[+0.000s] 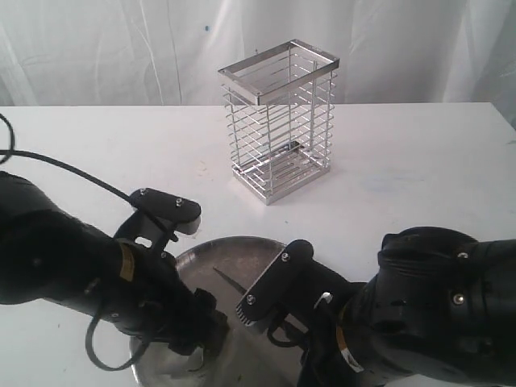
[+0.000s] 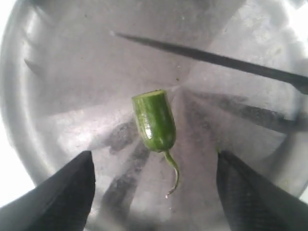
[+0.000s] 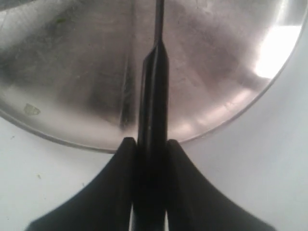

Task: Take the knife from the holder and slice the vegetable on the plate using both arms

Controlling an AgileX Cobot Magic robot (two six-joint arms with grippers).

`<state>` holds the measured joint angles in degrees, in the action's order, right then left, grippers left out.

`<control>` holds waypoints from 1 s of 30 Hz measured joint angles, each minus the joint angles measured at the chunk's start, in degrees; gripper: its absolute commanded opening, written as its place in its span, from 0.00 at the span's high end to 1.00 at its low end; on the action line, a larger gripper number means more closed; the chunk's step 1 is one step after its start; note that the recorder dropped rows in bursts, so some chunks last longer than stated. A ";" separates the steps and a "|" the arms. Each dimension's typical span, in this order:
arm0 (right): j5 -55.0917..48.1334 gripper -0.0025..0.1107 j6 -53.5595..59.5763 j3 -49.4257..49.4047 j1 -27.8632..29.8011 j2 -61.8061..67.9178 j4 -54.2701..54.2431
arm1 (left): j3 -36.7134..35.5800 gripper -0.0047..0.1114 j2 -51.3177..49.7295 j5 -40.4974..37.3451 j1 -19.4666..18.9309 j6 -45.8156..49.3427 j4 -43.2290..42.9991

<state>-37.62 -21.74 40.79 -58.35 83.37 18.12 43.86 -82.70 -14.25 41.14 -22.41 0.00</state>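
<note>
A short green chili stub, the vegetable, lies on the steel plate with its cut end up and curled stem trailing. My left gripper hangs open over it, one dark finger on each side, touching nothing. The black knife blade stretches across the plate beyond the chili. My right gripper is shut on the knife handle, blade pointing out over the plate. In the exterior view both arms crowd over the plate, and the knife tip shows between them. The chrome wire holder stands empty behind.
A pale-green slice rests near the plate's rim. The white table extends around the plate and holder. A white curtain hangs behind. A black cable runs from the left arm.
</note>
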 measured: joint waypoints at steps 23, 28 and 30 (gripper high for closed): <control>-2.57 0.98 15.89 6.10 0.00 6.71 -0.70 | 0.00 0.68 9.88 -3.72 -6.52 0.22 -7.90; -2.83 0.98 16.15 7.70 0.00 9.11 1.28 | -1.78 0.68 9.88 -1.61 -6.52 0.22 -7.90; -3.60 0.98 15.76 7.70 0.00 9.11 2.11 | -3.72 0.68 9.88 0.30 -6.52 0.10 -7.90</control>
<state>-41.22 -5.98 48.48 -58.35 92.48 20.23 40.14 -72.82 -13.95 34.62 -22.31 -7.90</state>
